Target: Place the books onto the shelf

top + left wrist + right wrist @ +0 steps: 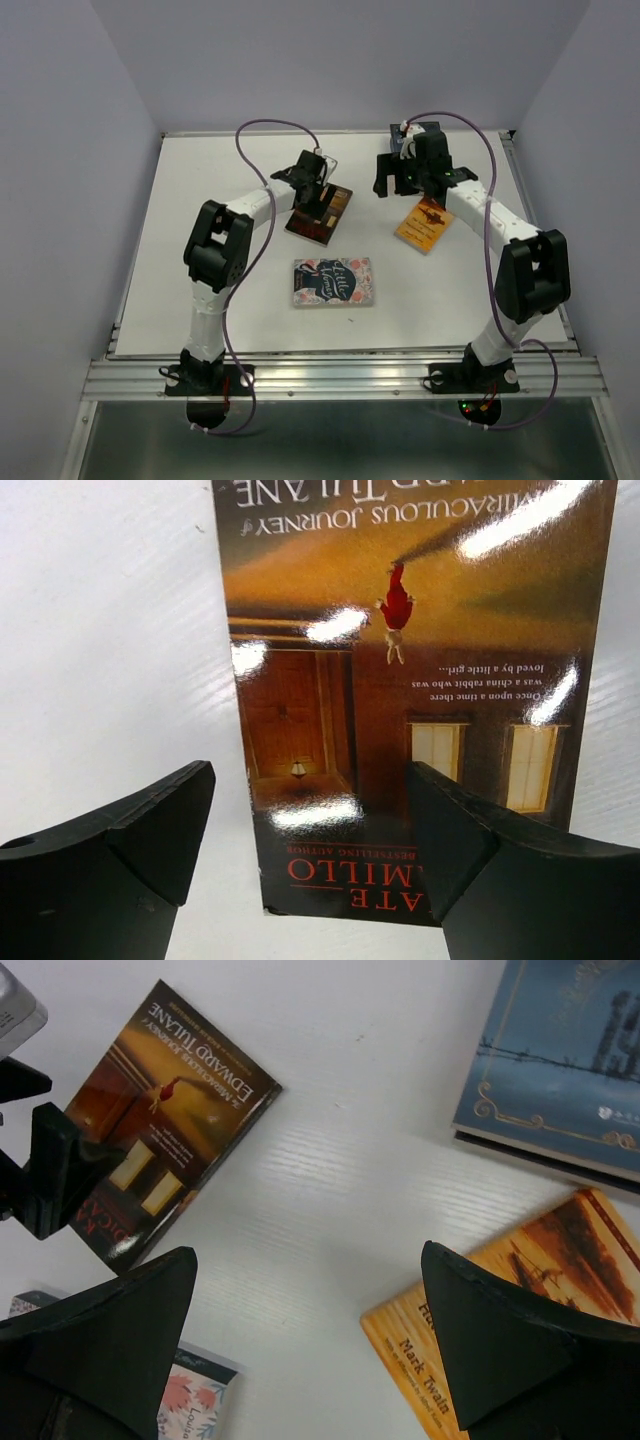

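From above, the white worktop (175,180) holds four books, and all of them lie flat. The brown book (325,222) lies near the middle, a bit toward the far edge, and the left claw (312,195) hangs over its left long side. The orange book (425,228) lies closer to the right edge, partly under the right arm. The flower book (333,282), dark blue with pink flowers, lies alone in the middle, closer to the near edge. The blue book (398,135) sits at the far edge, mostly hidden behind the right claw (397,185). In the left wrist view, the left claw (310,830) is spread wide and grips nothing. One of its fingers (150,830) is over bare worktop just beside the brown book's long side, and the other is in front of the book's corner. I cannot tell if they touch the book. The shiny cover shows lit windows and a small red figure. In the right wrist view, the right claw (310,1350) is spread wide too, with nothing in it and bare worktop showing between its fingers (110,1340). The brown book is up on the left, the blue book is up on the right, the orange book is just beside the right finger, and a corner of the flower book peeks out by the left finger.
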Motion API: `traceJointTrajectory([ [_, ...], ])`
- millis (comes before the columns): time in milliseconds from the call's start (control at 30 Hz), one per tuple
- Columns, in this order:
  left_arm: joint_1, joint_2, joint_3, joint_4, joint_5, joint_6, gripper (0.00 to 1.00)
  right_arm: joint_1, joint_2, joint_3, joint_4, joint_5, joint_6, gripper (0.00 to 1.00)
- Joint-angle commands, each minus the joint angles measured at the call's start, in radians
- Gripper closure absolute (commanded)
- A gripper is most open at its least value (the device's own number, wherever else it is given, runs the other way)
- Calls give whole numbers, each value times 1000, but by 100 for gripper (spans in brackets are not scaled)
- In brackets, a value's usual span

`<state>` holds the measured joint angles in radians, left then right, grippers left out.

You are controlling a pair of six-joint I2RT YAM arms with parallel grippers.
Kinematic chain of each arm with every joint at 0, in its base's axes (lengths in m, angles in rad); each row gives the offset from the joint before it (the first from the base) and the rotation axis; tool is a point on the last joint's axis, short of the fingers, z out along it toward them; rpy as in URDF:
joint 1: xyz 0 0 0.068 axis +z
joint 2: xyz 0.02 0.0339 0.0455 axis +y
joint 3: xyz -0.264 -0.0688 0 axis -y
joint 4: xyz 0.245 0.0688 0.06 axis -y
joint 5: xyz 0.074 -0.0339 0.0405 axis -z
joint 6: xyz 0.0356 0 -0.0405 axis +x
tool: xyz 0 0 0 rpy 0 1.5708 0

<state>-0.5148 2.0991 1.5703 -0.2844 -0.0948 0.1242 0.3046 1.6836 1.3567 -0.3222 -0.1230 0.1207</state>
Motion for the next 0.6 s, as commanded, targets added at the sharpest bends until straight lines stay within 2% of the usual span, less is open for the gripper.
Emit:
traceJointTrajectory([
  [0,10,-33,118,-55,-66,-9,9,31,105,120,41,-105,-50,0],
  [33,19,-50,164,-62,-83,-52,5,40,167,181,43,-118,-56,0],
  [133,39,-105,160,-32,-95,-118,1,50,310,321,41,-119,-59,0],
  [300,44,-273,-25,25,-140,-251,1,97,533,550,40,-158,-99,0],
  [433,50,-373,-173,34,-154,-356,1,122,698,735,8,-171,-64,0],
  [567,61,-467,-318,60,-138,-443,1,133,760,774,-15,-191,-39,0],
])
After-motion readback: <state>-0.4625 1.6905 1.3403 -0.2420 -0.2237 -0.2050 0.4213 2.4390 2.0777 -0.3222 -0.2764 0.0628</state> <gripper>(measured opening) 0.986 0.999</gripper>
